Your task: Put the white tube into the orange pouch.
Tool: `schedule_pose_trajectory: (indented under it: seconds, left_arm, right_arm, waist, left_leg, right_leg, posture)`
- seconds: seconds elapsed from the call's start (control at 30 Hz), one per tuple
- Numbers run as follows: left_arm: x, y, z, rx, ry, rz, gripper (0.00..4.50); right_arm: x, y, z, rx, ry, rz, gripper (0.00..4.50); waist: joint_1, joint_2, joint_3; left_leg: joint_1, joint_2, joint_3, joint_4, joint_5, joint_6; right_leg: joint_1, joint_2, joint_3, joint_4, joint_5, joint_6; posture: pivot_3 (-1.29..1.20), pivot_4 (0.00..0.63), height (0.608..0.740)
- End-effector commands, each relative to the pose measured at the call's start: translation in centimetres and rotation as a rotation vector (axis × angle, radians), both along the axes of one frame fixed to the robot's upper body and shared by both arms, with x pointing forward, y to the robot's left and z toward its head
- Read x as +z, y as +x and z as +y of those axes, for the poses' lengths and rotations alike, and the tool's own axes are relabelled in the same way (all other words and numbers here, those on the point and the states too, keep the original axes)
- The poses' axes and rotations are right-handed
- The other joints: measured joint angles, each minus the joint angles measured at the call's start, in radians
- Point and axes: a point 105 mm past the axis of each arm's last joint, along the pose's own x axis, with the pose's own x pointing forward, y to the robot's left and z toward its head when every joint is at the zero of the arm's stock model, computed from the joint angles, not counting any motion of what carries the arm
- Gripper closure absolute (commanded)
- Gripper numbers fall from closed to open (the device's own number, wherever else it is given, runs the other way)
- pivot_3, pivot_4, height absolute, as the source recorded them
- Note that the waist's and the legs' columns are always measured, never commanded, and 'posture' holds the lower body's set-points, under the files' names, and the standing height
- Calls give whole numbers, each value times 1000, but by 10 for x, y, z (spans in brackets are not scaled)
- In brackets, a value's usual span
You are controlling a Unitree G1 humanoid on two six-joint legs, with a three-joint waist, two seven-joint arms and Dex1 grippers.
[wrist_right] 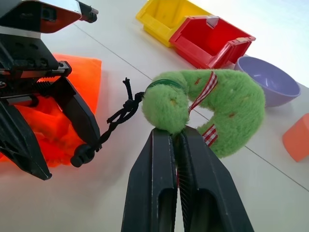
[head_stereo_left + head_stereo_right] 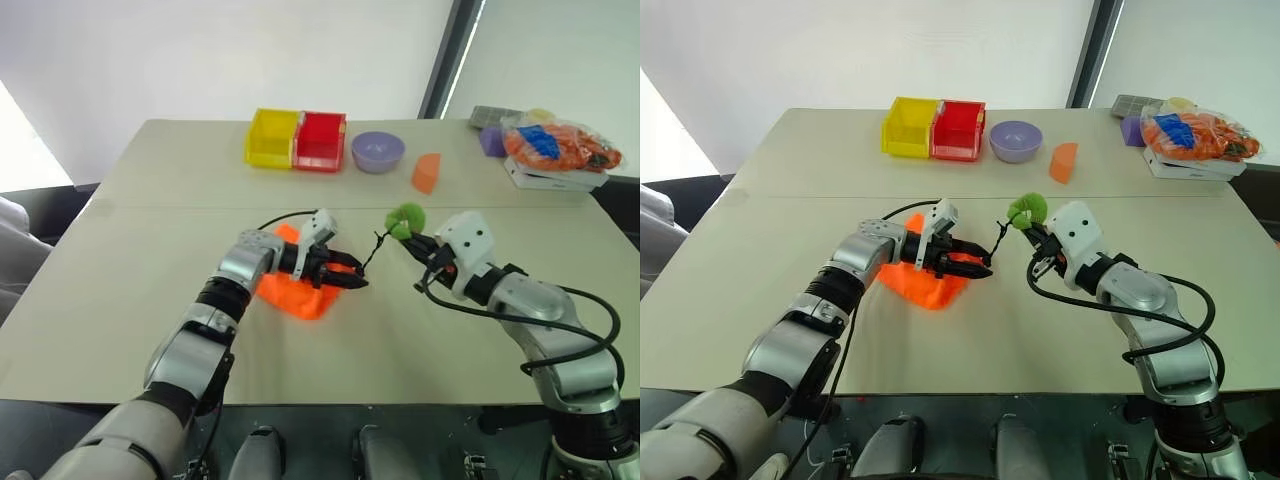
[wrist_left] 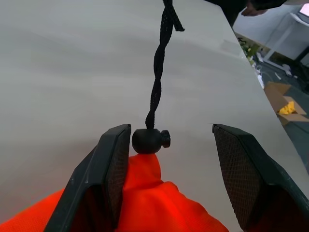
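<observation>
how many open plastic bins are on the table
2: a yellow plastic bin and a red plastic bin, touching side by side at the beige table's far edge.

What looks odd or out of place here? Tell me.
The orange pouch lies crumpled and cinched at its black toggle, its cord pulled taut to the green ball pinched in the right gripper. Nothing is spilled or damaged.

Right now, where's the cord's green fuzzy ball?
Head views: green fuzzy ball sits right of centre, pinched in the right tool, right of the orange pouch.
</observation>
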Motion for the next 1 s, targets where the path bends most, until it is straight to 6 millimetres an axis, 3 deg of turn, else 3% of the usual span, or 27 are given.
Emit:
schedule_pose_trajectory:
  seconds: [0.03,0.07,0.17,0.27,0.7,1.0]
  left_arm:
    - [12,2,-4,-14,-21,-33,1624]
    - [11,2,-4,-14,-18,-34,1624]
    - [8,2,-2,-10,2,-39,2484]
    - [6,3,-1,-3,17,-47,4000]
    - [-2,6,3,23,53,-70,4000]
    - [-16,4,24,-10,173,-135,4000]
  right_arm:
    - [14,-3,3,12,-5,-65,4500]
    - [14,-3,3,12,-5,-65,4500]
    - [14,-3,3,12,-6,-66,4500]
    - [14,-3,3,14,-5,-67,4500]
    - [15,-3,2,14,-7,-73,4500]
    - [17,14,-25,-140,-55,-107,4500]
  waist:
    - [0,0,0]
    - [0,0,0]
    - [0,0,0]
    - [0,0,0]
    - [0,0,0]
    - [0,0,0]
  left_leg:
    - [0,0,0,0,0,0]
    - [0,0,0,0,0,0]
    - [0,0,0,0,0,0]
    - [0,0,0,0,0,0]
    - [0,0,0,0,0,0]
    - [1,0,0,0,0,0]
  right_leg:
    - [0,0,0,0,0,0]
    - [0,0,0,0,0,0]
    - [0,0,0,0,0,0]
    - [0,0,0,0,0,0]
    - [0,0,0,0,0,0]
    - [0,0,0,1,0,0]
  posture:
    - [0,150,740]
    - [0,150,740]
    - [0,150,740]
    - [0,150,740]
    - [0,150,740]
    - [0,150,740]
